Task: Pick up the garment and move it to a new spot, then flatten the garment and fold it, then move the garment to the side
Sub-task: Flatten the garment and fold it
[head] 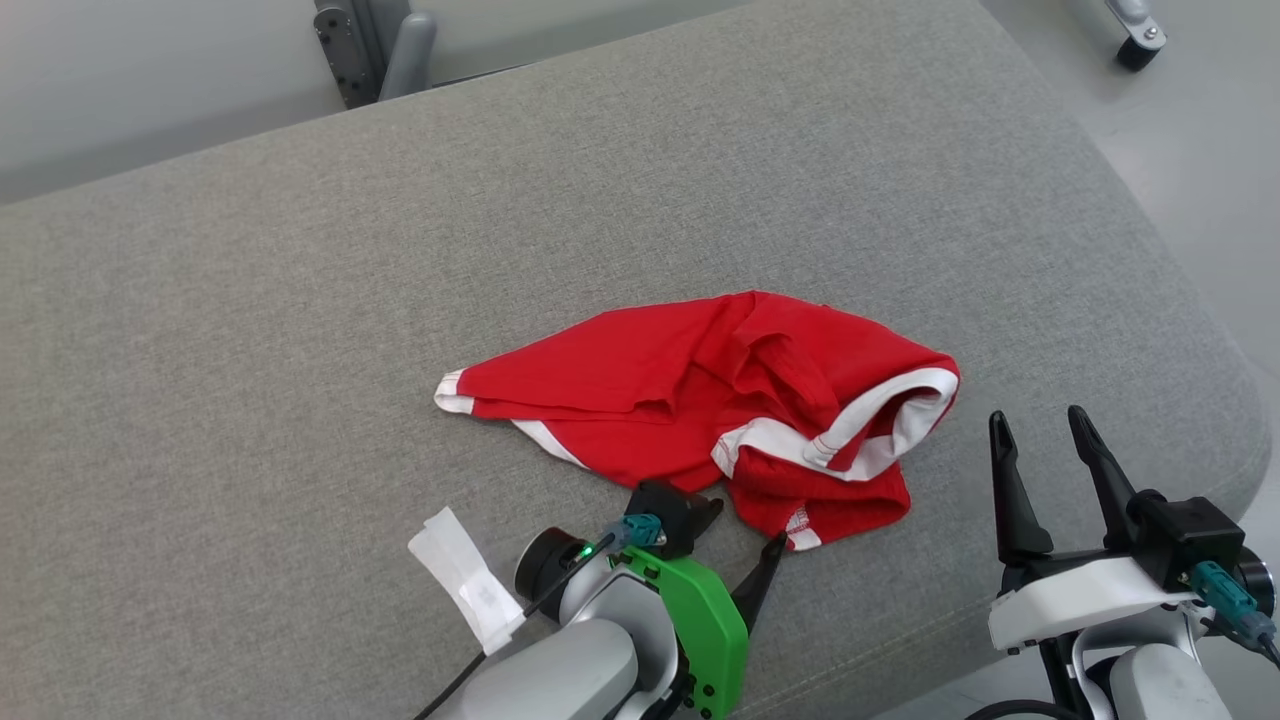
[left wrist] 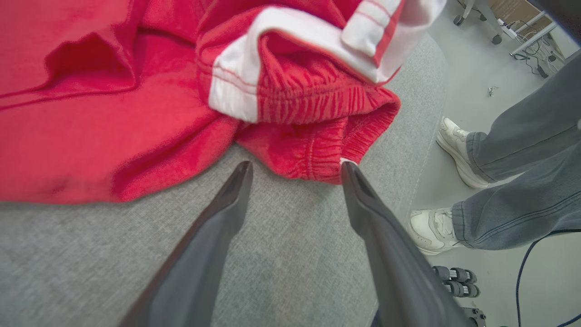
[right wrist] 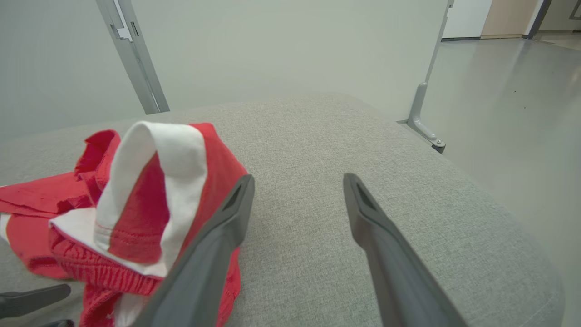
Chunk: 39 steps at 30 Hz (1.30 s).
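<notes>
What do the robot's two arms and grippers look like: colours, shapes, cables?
Each gripper has two long, dark, pointed fingers. The left gripper carries a bright green plate, a teal connector with a black cable, and a white tag beside its pale grey forearm. The right gripper has a white housing, a black block and its own teal plug.

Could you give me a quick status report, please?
Left gripper open, tips at garment hem, not gripping; right gripper open, clear. It lies crumpled on grey cushion. Person's legs beside cushion edge.
</notes>
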### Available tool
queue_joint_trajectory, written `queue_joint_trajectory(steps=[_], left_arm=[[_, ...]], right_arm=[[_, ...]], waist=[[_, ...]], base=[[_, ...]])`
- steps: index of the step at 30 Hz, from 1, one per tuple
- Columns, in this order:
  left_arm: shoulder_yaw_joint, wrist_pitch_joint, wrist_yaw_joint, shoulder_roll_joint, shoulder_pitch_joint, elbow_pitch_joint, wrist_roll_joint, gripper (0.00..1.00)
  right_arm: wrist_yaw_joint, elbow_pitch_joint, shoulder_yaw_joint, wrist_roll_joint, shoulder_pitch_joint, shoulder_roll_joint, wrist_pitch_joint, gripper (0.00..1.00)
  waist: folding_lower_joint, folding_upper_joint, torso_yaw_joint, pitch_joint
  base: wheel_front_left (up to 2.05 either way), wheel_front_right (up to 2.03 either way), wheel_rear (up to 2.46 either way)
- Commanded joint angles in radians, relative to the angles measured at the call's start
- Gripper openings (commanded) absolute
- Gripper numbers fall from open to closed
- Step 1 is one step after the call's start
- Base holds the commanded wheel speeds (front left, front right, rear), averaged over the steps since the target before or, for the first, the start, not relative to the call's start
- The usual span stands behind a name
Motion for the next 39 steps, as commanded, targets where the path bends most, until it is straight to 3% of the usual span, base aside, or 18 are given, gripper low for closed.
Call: queue_joint_trajectory(steps=[1, 7, 18, 24, 25, 26, 27, 28, 32, 39], left_arm=[[-0.001, -0.005, -0.002, 0.001, -0.011, 0.007, 0.014, 1.00], [-0.006, 0.008, -0.008, -0.004, -0.020, 0.008, 0.019, 1.00], [-0.011, 0.030, 0.038, -0.003, -0.032, -0.001, 0.047, 1.00], [-0.011, 0.041, 0.037, -0.003, -0.037, 0.030, 0.091, 1.00], [-0.011, 0.037, 0.035, -0.003, -0.034, 0.037, 0.095, 0.91], [-0.011, 0.033, 0.035, -0.003, -0.033, 0.045, 0.103, 0.44], [-0.011, 0.031, 0.036, -0.003, -0.033, 0.051, 0.110, 0.16], [-0.011, 0.028, 0.034, -0.003, -0.033, 0.055, 0.116, 0.00], [-0.011, 0.026, 0.024, -0.003, -0.030, 0.072, 0.127, 0.00], [0.024, -0.046, 0.046, -0.002, -0.054, 0.087, 0.071, 0.00]], right_arm=[[0.000, 0.000, 0.000, 0.004, -0.004, -0.001, -0.003, 1.00], [0.000, 0.006, 0.000, 0.021, -0.010, -0.001, -0.003, 1.00], [0.000, 0.013, 0.012, 0.034, -0.019, -0.001, -0.003, 1.00], [0.000, 0.014, 0.015, 0.037, -0.022, -0.001, -0.003, 1.00], [0.000, 0.015, 0.015, 0.037, -0.022, -0.001, -0.003, 1.00], [0.000, 0.015, 0.015, 0.038, -0.023, -0.001, -0.003, 1.00], [0.000, 0.015, 0.016, 0.039, -0.024, -0.001, -0.003, 1.00], [0.000, 0.016, 0.016, 0.039, -0.024, -0.001, -0.003, 1.00], [0.000, 0.016, 0.017, 0.040, -0.023, -0.001, -0.003, 1.00], [0.000, 0.014, 0.003, 0.048, -0.015, -0.001, -0.003, 1.00]], waist=[[0.0000, 0.0000, -0.010, 0.006], [0.0000, 0.0000, -0.032, 0.012], [0.0000, 0.0000, -0.057, 0.025], [0.0000, 0.0000, -0.068, 0.032], [0.0000, 0.0000, -0.069, 0.033], [0.0000, 0.0000, -0.071, 0.034], [0.0000, 0.0000, -0.073, 0.035], [0.0000, 0.0000, -0.074, 0.035], [0.0000, 0.0000, -0.077, 0.036], [0.0000, 0.0000, -0.061, 0.030]], base=[[0.00, 0.00, 0.00], [0.00, 0.00, 0.00], [0.00, 0.00, 0.00], [0.00, 0.00, 0.00], [0.00, 0.00, 0.00], [0.00, 0.00, 0.00], [0.00, 0.00, 0.00], [0.00, 0.00, 0.00], [0.00, 0.00, 0.00], [0.00, 0.00, 0.00]])
